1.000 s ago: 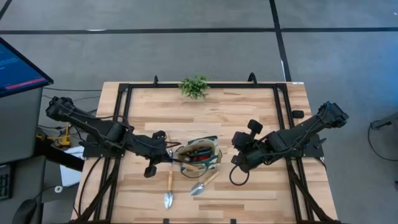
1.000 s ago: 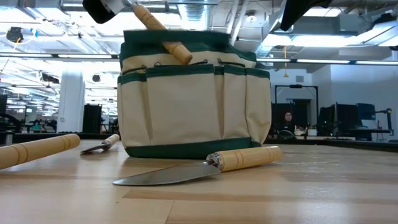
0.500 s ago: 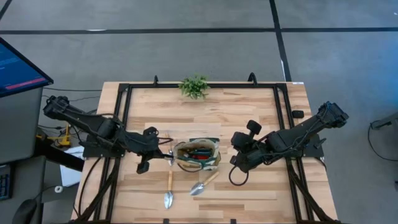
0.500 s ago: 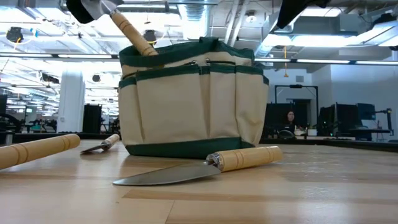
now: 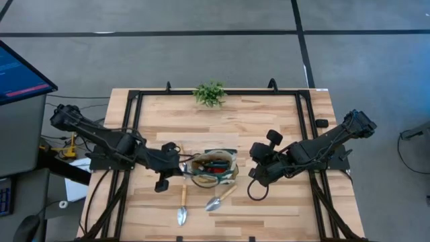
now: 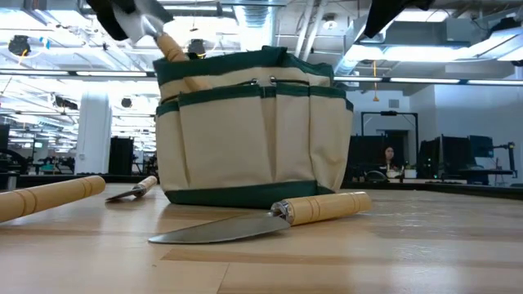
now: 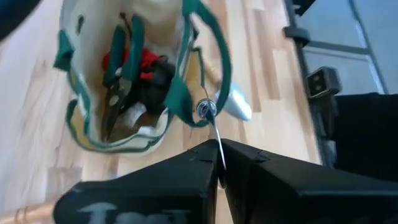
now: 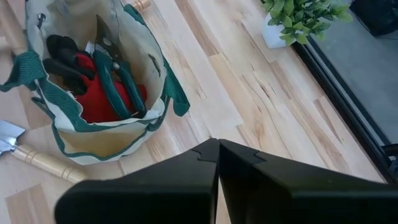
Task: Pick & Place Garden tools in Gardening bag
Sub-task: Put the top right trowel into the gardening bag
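The tan gardening bag [image 5: 213, 169] [image 6: 253, 139] with green trim stands on its base mid-table. It holds dark-handled pruning shears [image 8: 112, 81] and a red-and-black item [image 8: 93, 99]. My left gripper [image 5: 179, 163] [image 7: 217, 146] hovers over the bag's left end, shut on a wooden-handled trowel. The trowel's handle [image 6: 176, 57] slants down to the bag's rim; I cannot tell whether its end is inside. Two more trowels [image 5: 183, 202] [image 5: 218, 199] lie flat near the table's front edge. My right gripper [image 5: 259, 176] [image 8: 217, 155] hangs shut and empty to the right of the bag. My left gripper pinches the trowel's thin metal blade [image 7: 216, 134] between its two fingers. The fingers come slanting down from the table's left. The tool hangs below them, clear of the table, ferrule [image 7: 205, 111] and handle pointing down at the bag's left rim and loop handle [image 7: 214, 56].
A small leafy plant [image 5: 209, 94] [image 8: 298, 18] stands at the table's far edge. Black frame rails [image 5: 134, 134] run along the table's sides. A monitor [image 5: 20, 74] stands off the left side.
My left gripper drew back toward the table's left edge with the trowel, then came back toward the bag and sank a little. The handle, which lay tilted across the bag's top, now stands steeper at its left rim. The bag's top now sits lower, sloping down toward its left end.
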### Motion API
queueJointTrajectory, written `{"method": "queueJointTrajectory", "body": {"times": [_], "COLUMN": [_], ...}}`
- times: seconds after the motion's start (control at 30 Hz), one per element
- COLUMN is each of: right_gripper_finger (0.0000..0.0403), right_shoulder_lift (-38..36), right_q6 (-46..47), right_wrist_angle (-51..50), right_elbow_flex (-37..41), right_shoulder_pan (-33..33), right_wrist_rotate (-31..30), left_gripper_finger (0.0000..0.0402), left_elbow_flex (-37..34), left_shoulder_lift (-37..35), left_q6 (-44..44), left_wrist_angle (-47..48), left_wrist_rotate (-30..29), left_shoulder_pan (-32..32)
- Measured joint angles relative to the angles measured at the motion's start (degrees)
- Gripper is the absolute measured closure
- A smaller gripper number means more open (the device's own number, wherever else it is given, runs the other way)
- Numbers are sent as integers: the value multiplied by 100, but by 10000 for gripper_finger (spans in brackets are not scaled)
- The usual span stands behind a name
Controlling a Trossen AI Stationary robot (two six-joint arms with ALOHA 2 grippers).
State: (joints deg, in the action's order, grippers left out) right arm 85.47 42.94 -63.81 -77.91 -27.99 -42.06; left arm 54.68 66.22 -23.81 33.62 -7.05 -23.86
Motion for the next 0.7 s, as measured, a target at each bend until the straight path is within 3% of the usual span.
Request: {"method": "queueJointTrajectory", "body": {"times": [0.37, 0.7], "right_gripper_finger": [403, 403], "right_shoulder_lift": [0, 0], "right_q6": [0, -2], "right_wrist_angle": [0, -2], "right_elbow_flex": [0, 0], "right_shoulder_pan": [0, 0], "right_wrist_rotate": [-1, -66], "left_gripper_finger": [400, 400], "left_elbow_flex": [25, 536], "left_shoulder_lift": [610, 1426], "left_q6": [193, 601], "left_wrist_angle": [-213, -353], "left_wrist_rotate": [324, 335], "left_shoulder_pan": [387, 406]}}
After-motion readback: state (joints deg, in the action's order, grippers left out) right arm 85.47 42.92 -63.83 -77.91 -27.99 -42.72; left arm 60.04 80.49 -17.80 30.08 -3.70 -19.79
